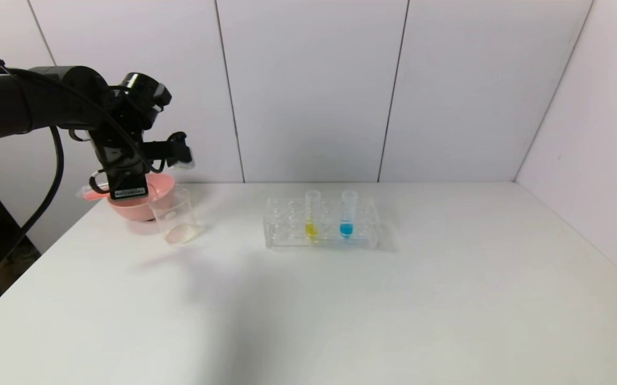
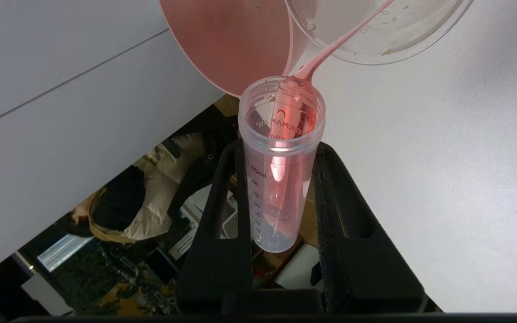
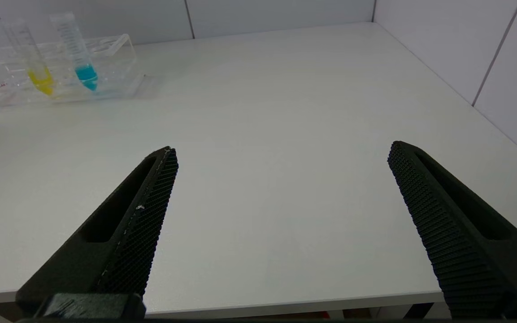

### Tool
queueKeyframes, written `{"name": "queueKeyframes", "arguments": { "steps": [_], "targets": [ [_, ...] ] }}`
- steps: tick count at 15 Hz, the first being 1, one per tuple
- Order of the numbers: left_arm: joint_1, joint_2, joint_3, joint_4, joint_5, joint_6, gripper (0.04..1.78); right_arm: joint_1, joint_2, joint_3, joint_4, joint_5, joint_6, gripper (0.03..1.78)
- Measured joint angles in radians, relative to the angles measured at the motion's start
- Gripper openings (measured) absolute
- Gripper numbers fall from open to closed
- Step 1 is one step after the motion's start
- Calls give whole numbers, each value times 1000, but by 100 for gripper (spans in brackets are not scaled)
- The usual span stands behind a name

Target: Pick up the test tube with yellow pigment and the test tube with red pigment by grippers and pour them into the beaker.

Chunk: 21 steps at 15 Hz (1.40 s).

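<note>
My left gripper [image 2: 278,150] is shut on the test tube with red pigment [image 2: 280,188] and holds it tipped over the beaker [image 2: 388,31]. A thin red stream [image 2: 339,42] runs from the tube's mouth into the beaker. In the head view the left gripper [image 1: 177,152] hangs above the clear beaker [image 1: 174,216] at the table's far left. The test tube with yellow pigment [image 1: 312,216] stands upright in the clear rack [image 1: 287,238]; it also shows in the right wrist view [image 3: 34,63]. My right gripper [image 3: 280,150] is open and empty over the table's front edge.
A pink bowl [image 1: 134,206] stands right behind the beaker, and shows in the left wrist view [image 2: 231,40]. A tube with a blue tip [image 1: 347,214] stands beside the yellow one in the rack [image 3: 115,58]. White wall panels stand behind and to the right.
</note>
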State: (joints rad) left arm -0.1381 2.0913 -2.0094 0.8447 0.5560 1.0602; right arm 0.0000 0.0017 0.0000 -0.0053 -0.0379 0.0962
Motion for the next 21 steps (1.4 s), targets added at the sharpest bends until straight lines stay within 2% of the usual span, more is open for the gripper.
{"name": "queueKeyframes", "arguments": {
  "steps": [5,11,14,18,21],
  "targets": [
    [-40,21,0,-30,159,27,43,0,0,0,0,0,0,171],
    [-82,39,0,-55,252,64,43,0,0,0,0,0,0,171],
    [-104,51,0,-54,330,81,43,0,0,0,0,0,0,171],
    [-131,63,0,-43,385,94,43,0,0,0,0,0,0,171],
    [-135,54,1,-50,380,88,43,0,0,0,0,0,0,171]
  ]
}}
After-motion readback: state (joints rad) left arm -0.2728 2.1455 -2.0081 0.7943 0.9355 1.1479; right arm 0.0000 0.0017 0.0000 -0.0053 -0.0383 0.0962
